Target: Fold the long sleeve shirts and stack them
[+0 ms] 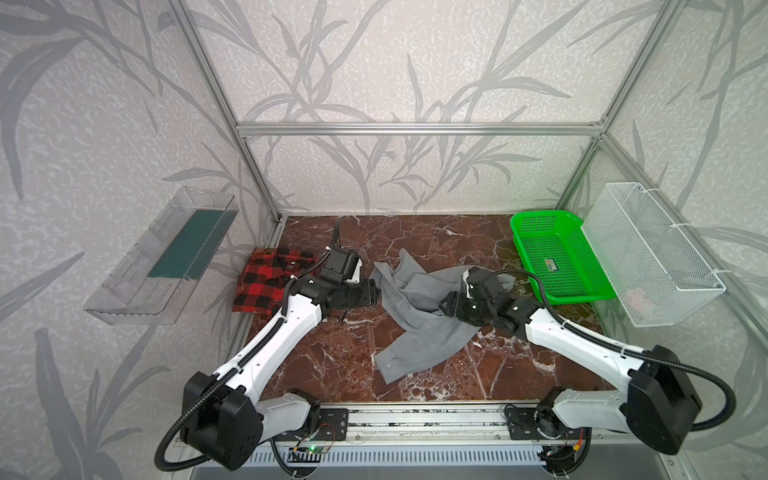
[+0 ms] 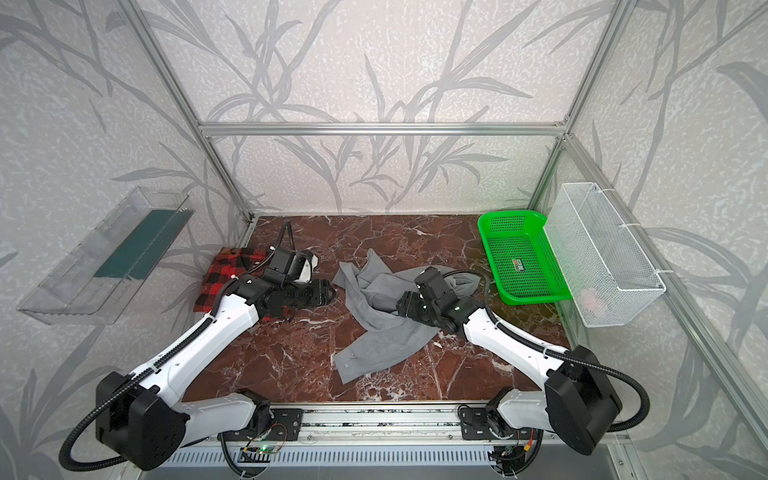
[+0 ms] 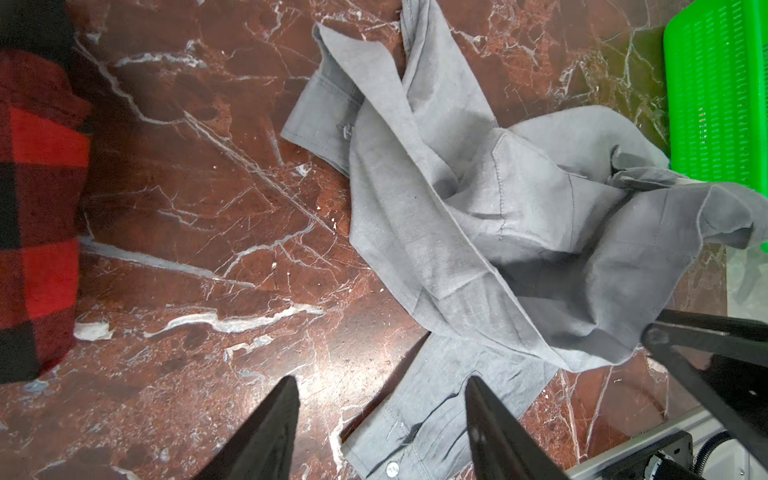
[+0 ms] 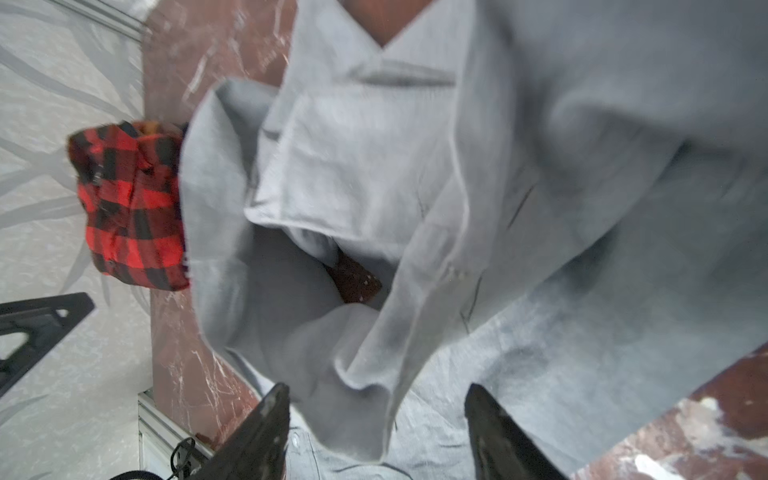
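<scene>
Gray shirt [image 1: 415, 307], crumpled at frame centre; plaid shirt [image 1: 266, 282] at left. Soft, light, limp cloth. My left gripper [image 3: 381, 380] and right gripper [image 4: 378, 386] both stand spread, empty. I judge a cuff [image 1: 388, 368] easiest to pinch.

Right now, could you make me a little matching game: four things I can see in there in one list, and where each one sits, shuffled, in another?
Things
1. gray shirt
2. plaid shirt
3. green basket
4. white wire basket

Places
A. hanging above the table, on the right
B. crumpled in the middle of the table
C. standing in the table's far right corner
D. in a compact pile at the table's left edge

Pairs: 1-B, 2-D, 3-C, 4-A
</scene>
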`<state>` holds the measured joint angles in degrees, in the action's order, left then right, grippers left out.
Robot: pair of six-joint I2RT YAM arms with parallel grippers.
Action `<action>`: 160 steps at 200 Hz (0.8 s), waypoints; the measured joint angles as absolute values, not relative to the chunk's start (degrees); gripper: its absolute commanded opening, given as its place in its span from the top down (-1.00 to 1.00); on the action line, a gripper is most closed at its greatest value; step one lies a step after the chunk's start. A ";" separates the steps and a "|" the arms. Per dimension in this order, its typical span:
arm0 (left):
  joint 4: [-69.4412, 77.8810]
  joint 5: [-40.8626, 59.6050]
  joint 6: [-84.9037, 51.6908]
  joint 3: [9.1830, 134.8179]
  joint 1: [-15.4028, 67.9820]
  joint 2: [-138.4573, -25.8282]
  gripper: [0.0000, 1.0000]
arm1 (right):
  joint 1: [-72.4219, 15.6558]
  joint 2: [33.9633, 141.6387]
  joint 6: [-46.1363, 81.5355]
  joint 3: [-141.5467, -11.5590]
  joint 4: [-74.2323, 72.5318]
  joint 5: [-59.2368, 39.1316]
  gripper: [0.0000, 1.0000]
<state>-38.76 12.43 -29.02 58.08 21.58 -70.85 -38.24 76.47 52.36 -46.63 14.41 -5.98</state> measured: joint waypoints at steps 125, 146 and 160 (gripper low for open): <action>-36.23 11.68 -29.98 57.74 19.68 -71.77 -0.29 | -30.59 76.49 40.60 -78.30 23.27 -8.12 1.00; -34.41 12.08 -28.84 57.49 19.64 -71.72 -0.29 | -28.75 73.36 36.29 -86.74 26.44 -9.17 1.00; -30.92 13.13 -28.10 55.94 19.62 -71.44 -0.28 | -26.44 71.88 34.72 -89.32 28.14 -11.55 1.00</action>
